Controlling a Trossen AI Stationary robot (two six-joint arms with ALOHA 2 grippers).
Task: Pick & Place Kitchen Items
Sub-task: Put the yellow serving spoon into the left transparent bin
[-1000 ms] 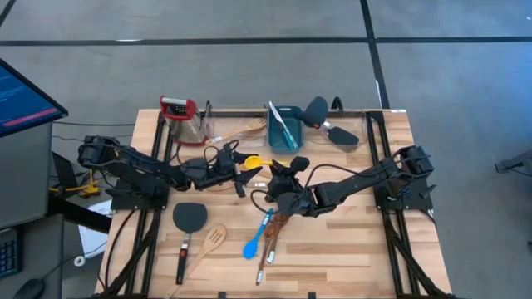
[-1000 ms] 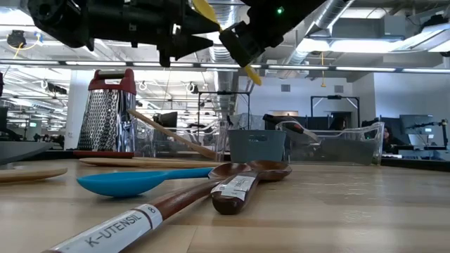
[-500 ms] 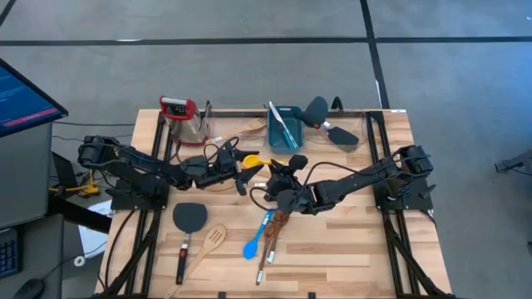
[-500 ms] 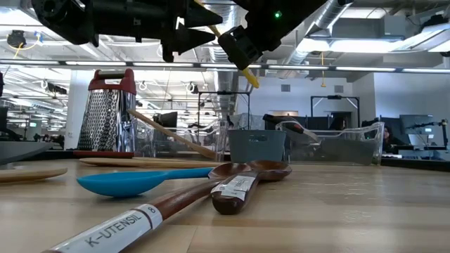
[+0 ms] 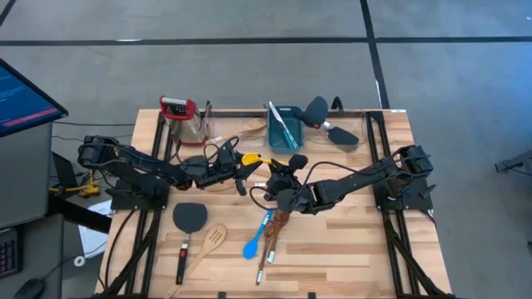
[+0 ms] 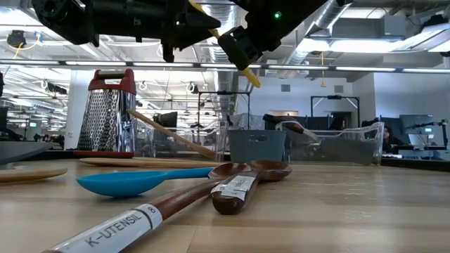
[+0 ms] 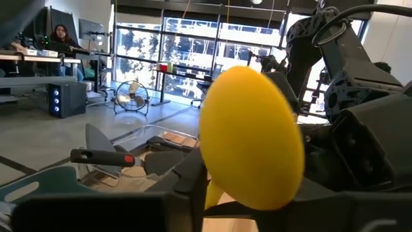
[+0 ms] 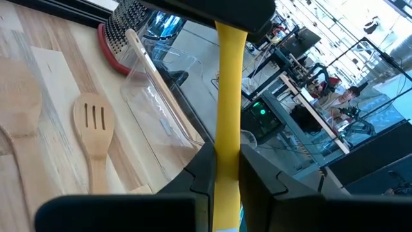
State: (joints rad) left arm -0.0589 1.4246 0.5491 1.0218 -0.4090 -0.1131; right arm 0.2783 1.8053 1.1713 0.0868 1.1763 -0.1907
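A yellow spoon (image 5: 254,161) hangs in the air over the middle of the table, held by my right gripper. My left gripper (image 5: 243,166) reaches in from the table's left and is closing on the spoon just below its bowl (image 7: 251,135). My right gripper (image 5: 274,176) comes from the right and is shut on the yellow handle (image 8: 228,96). In the low view the handle's free end (image 6: 252,76) sticks out below the right gripper, high above the tabletop. My left gripper is closing on the spoon's neck (image 7: 211,193), right under the bowl, coming roughly level from the table's left. Its own fingers hide the exact place they close on. The spoon is clear of the table. My right gripper pinches the handle (image 8: 226,154) between its two fingers, coming from the table's right. The handle runs straight on from the fingers to the left gripper. The spoon is lifted clear.
On the near half lie a blue spoon (image 5: 253,242), dark-brown wooden spoons (image 5: 273,232), a black spatula (image 5: 188,218) and a slotted wooden spatula (image 5: 212,241). At the far edge stand a grater (image 5: 184,119), a clear bin (image 5: 229,124), a teal tub (image 5: 284,126) and another black spatula (image 5: 332,129).
My left gripper's fingers are closing on the yellow spoon near its bowl; a second ago they stood open around it. The spoon has stayed in the right gripper, clear of the table.
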